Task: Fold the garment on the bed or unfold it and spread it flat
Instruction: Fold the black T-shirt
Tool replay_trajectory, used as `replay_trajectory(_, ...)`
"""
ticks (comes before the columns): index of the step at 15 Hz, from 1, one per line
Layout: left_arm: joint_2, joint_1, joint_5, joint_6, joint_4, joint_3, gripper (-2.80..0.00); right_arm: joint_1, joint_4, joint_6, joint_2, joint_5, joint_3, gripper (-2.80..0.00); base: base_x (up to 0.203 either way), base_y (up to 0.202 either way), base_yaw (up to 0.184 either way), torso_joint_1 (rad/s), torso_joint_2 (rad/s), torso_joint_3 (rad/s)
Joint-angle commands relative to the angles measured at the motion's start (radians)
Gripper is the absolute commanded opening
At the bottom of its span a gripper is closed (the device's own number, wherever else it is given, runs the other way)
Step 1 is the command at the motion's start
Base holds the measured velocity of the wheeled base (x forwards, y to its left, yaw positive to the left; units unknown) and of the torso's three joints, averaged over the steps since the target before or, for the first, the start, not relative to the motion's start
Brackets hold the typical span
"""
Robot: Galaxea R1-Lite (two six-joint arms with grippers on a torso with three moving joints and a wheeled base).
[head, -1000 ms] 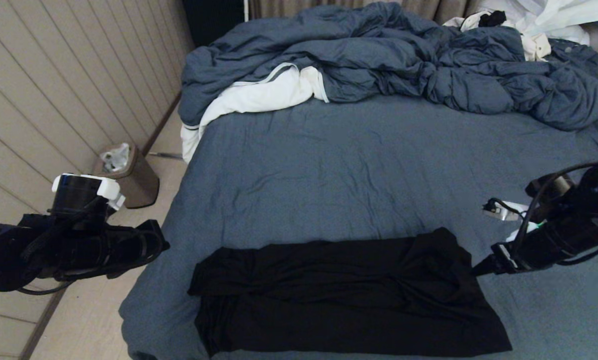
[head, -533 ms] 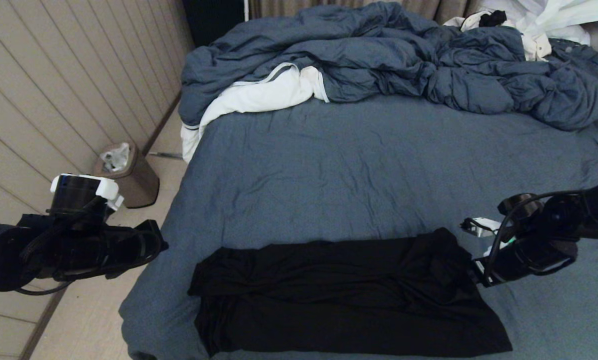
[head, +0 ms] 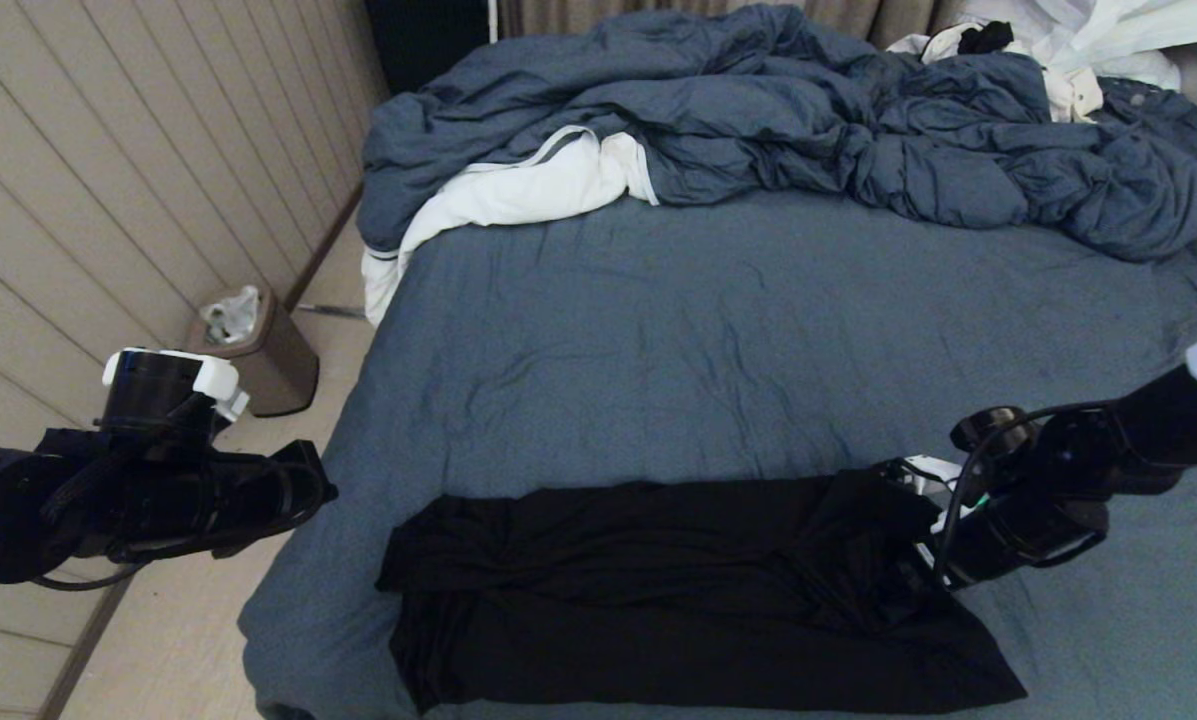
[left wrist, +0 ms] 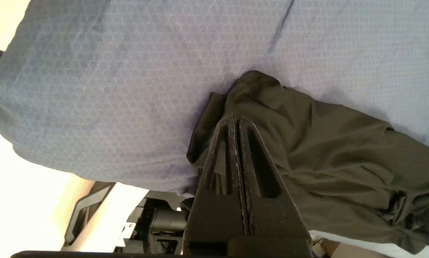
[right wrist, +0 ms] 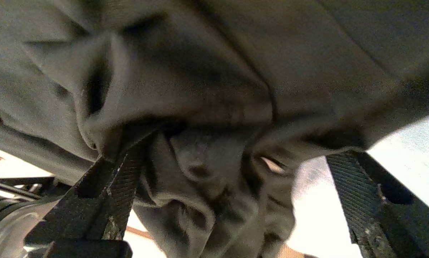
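The garment (head: 678,590), a black short-sleeved T-shirt of thin cloth, is laid on the near part of the bed (head: 718,330), folded into a long band across it. Its surface is wrinkled, and its right end is bunched up. No print is seen. The bed is covered with a slate-blue sheet; a rumpled blue duvet with white lining is heaped at its far end.

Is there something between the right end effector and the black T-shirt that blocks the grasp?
Nothing visible does. The right end effector is already at the right-hand end of the black T-shirt, its fingers spread wide with bunched cloth between them. The left end effector stays off the bed's left side.
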Motion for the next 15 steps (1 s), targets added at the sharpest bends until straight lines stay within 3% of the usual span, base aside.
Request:
replay_trajectory(1, -0.001, -0.001, -0.001, -0.004, -0.002, 0.000, -2.80, 0.035, -0.068, -0.001, 0.015, 0.003, 0.048, 0.00, 0.000, 0.000, 0.000, 0.000, 0.00, 0.000)
replay_trajectory(6, -0.007, -0.002, -0.001, -0.005, -0.003, 0.002, -2.80, 0.043, -0.136, 0.039, 0.036, 0.005, 0.037, 0.00, 0.000, 0.000, 0.000, 0.000, 0.00, 0.000)
replay_trajectory(7, -0.007, -0.002, -0.001, -0.005, -0.002, 0.002, -2.80, 0.041, -0.140, 0.041, 0.038, 0.003, 0.037, -2.80, 0.000, 0.000, 0.000, 0.000, 0.00, 0.000)
replay_trajectory(15, -0.009, -0.002, 0.001, -0.005, -0.012, 0.005, -2.80, 0.045, -0.161, 0.033, 0.036, 0.006, 0.054, -2.80, 0.000, 0.000, 0.000, 0.000, 0.00, 0.000)
